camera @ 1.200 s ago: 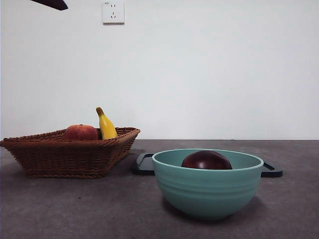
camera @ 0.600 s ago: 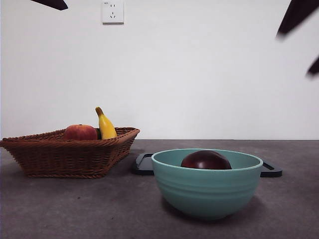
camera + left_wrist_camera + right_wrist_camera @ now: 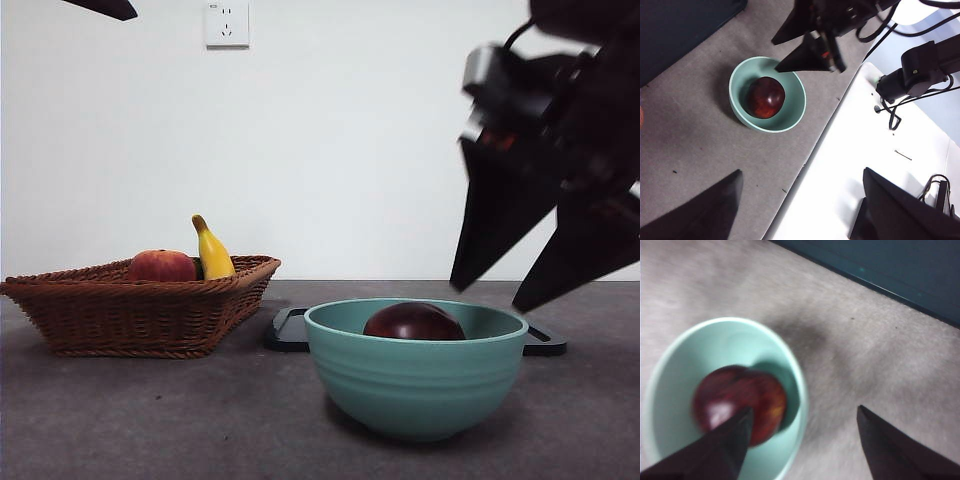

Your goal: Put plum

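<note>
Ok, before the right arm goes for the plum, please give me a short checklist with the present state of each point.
1. Plum lies in the green bowl: ok.
2. Right end effector open: ok.
3. Right end effector centered over the plum: not ok, it is beside the bowl's rim.
4. Nothing covers the plum: ok.
5. Left end effector away from the bowl: ok.
6. Basket apart from the bowl: ok.

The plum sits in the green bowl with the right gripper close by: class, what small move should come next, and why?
Probably shift the right gripper sideways over the plum, then lower it. Its jaws are open and empty, hanging above the green bowl's rim, off to one side of the fruit. The left gripper waits apart.
</note>
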Controlling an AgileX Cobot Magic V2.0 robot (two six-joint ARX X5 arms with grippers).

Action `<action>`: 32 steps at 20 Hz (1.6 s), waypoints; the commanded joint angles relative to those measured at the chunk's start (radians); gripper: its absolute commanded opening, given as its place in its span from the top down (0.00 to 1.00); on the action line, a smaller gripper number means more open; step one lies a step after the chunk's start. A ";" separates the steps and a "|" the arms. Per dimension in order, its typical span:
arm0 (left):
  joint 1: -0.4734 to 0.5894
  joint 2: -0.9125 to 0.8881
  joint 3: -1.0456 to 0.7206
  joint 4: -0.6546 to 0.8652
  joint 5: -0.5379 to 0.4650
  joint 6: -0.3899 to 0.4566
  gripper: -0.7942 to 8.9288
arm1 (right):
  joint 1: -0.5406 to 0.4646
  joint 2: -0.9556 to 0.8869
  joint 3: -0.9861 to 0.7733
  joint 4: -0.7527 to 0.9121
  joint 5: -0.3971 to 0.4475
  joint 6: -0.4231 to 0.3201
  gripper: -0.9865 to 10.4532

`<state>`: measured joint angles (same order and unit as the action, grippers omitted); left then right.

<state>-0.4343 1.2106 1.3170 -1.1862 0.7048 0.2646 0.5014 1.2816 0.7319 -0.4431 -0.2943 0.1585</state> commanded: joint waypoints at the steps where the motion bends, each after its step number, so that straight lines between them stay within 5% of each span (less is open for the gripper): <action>1: -0.005 0.005 0.011 0.005 0.004 0.013 0.53 | 0.022 0.048 0.006 0.043 0.036 0.014 0.71; 10: -0.005 0.005 0.011 0.006 0.004 0.013 0.53 | 0.068 0.125 0.006 0.107 0.060 0.015 0.90; 20: -0.005 0.005 0.011 0.006 0.004 0.013 0.53 | 0.069 0.090 0.083 0.064 0.060 0.025 0.90; 32: -0.005 0.005 0.011 0.032 0.004 0.012 0.53 | -0.140 0.283 0.428 0.010 0.061 -0.013 0.90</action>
<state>-0.4343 1.2102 1.3170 -1.1618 0.7048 0.2646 0.3523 1.5631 1.1503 -0.4431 -0.2314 0.1543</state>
